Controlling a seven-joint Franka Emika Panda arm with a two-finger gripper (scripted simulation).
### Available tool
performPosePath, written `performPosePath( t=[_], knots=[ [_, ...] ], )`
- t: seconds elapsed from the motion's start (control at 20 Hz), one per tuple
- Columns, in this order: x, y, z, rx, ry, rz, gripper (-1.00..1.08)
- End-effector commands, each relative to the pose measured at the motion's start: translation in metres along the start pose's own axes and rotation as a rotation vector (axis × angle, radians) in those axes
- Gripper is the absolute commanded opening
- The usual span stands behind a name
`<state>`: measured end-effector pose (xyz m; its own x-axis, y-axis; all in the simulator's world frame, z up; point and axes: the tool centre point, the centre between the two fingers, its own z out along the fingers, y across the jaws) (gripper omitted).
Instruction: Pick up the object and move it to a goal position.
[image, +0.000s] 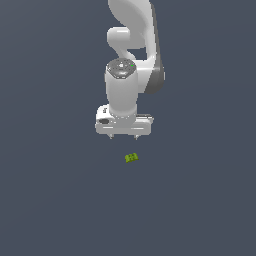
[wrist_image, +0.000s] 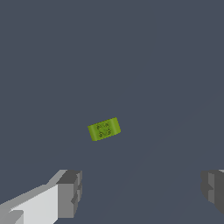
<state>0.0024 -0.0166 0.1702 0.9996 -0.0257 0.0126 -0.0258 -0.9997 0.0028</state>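
Lime-green, grooved oblong block lies flat on the dark grey floor, just below and apart from my white two-finger gripper. I hold the jaws wide and empty, presumably to straddle the block on descent.

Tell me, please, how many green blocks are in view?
1. The green block lies alone on the grey floor, just below the open gripper in the exterior view, untouched. None appears hidden.

Green block on grey floor
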Motion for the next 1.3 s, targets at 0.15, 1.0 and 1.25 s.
performPosePath(
  t=[0.15,1.0,1.25],
  knots=[
    [0.0007,0.0011,-0.0008,-0.004,0.001,-0.008,1.00],
    [0.0047,0.0064,-0.0035,-0.025,0.008,-0.030,1.00],
    [0.0054,0.0042,0.0012,-0.021,0.007,0.022,1.00]
  ],
)
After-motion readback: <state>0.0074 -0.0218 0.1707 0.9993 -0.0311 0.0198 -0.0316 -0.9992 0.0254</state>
